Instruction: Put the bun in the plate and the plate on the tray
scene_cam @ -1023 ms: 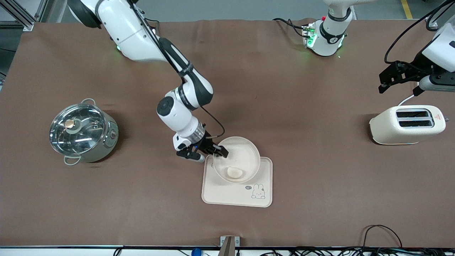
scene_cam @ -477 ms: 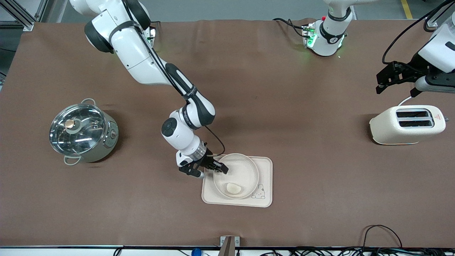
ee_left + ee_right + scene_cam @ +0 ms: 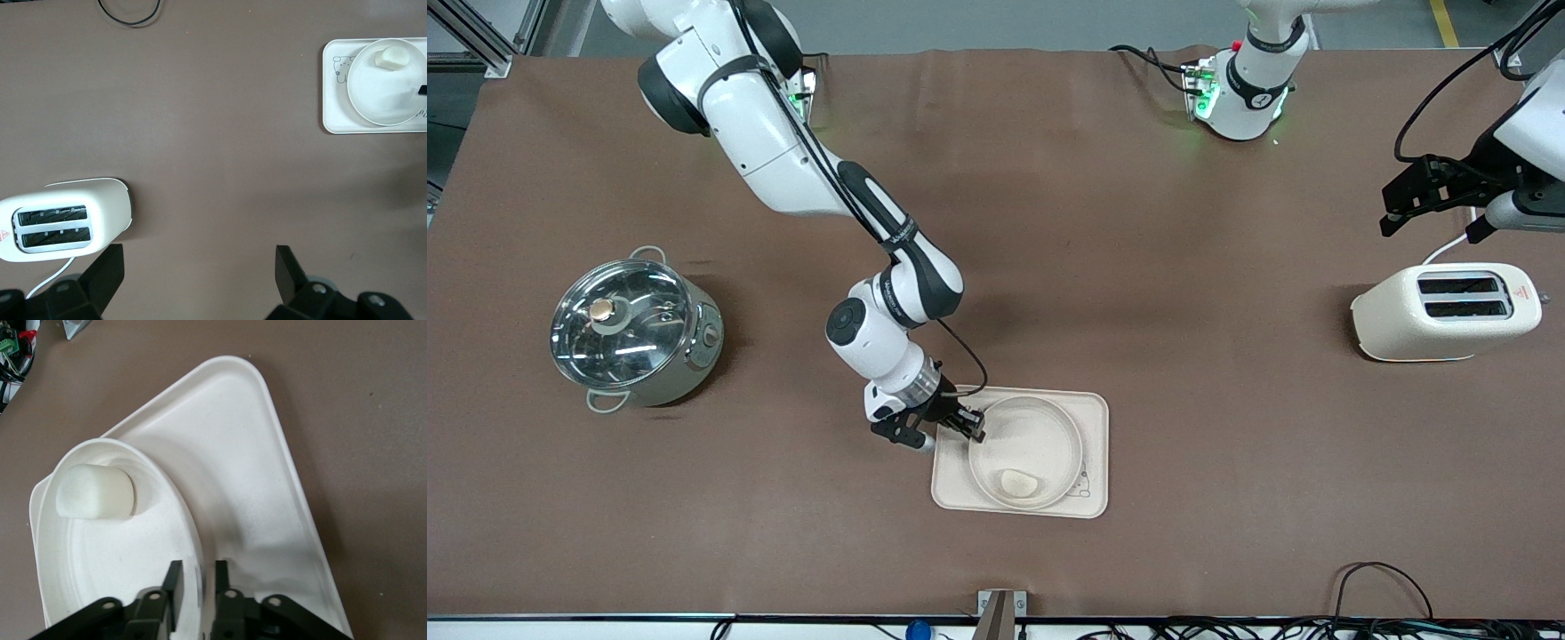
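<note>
Resting now on tray (image 3: 1094, 418), plate (image 3: 1040, 427) has lowered.

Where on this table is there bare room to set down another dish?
Bare cloth lies between the pot and the tray, and between that tray and the toaster. It is crowded at the tray, where the right gripper is letting go of the plate holding the bun. The left gripper waits over the toaster's end.

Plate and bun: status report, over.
Right gripper opening at plate rim, plate on tray. Bun in plate. Left gripper open, waiting above the table beside toaster. Nothing in the way.
</note>
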You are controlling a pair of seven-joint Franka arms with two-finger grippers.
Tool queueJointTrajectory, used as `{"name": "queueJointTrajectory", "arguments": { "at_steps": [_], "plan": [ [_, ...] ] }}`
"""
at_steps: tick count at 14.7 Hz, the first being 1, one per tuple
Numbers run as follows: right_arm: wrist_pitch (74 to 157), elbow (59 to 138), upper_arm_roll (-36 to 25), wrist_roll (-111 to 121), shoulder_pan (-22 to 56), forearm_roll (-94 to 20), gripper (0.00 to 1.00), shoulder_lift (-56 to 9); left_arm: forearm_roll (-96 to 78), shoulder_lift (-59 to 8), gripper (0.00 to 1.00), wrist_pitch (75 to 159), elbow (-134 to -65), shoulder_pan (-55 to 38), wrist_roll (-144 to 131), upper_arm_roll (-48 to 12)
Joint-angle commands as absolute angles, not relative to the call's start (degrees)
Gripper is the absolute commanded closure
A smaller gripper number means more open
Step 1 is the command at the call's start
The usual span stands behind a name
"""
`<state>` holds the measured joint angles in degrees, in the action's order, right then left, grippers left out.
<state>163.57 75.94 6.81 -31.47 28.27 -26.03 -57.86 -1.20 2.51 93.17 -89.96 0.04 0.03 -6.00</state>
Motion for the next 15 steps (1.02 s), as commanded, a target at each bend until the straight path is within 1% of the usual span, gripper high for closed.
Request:
{"name": "queueJointTrajectory", "arguments": {
  "at_steps": [1, 3, 4, 7, 10, 13, 14, 15],
  "plan": [
    [162.3, 75.8, 8.0, -30.7, 26.7, -27.2, 0.11, -56.4, -1.0, 1.7, 0.00, 93.0, -88.2, -0.4, -0.3, -5.7],
    [157.4, 75.9, 8.0, -30.8, 25.6, -27.1, 0.02, -54.7, -1.0, 1.7, 0.00, 93.0, -88.2, -0.4, -0.3, -5.7],
    [153.7, 76.6, 7.8, -30.7, 24.8, -27.0, 0.00, -52.6, -0.9, 1.6, 0.00, 93.0, -88.2, -0.5, -0.3, -5.7],
    [144.1, 79.6, 7.1, -30.4, 22.3, -26.3, 0.00, -47.0, -0.7, 1.5, 0.00, 93.0, -88.2, -0.9, -0.3, -5.8],
    [131.6, 83.4, 3.0, -26.8, 19.6, -25.8, 0.00, -38.4, -0.5, 1.6, 0.00, 93.0, -88.2, -0.8, -0.6, -5.9],
    [117.0, 86.9, -1.3, -18.7, 15.3, -25.5, 0.00, -29.1, -0.4, 1.6, 0.00, 93.1, -88.1, -0.8, -0.6, -6.0],
    [113.5, 88.5, -2.4, -18.2, 14.4, -23.4, 0.00, -26.1, -0.4, 1.6, 0.00, 93.2, -88.2, -0.7, -0.5, -5.9],
    [110.9, 90.7, -3.5, -17.4, 13.6, -18.8, 0.00, -22.5, -0.3, 1.6, 0.00, 93.3, -88.2, -0.7, -0.5, -5.9]
  ]
}}
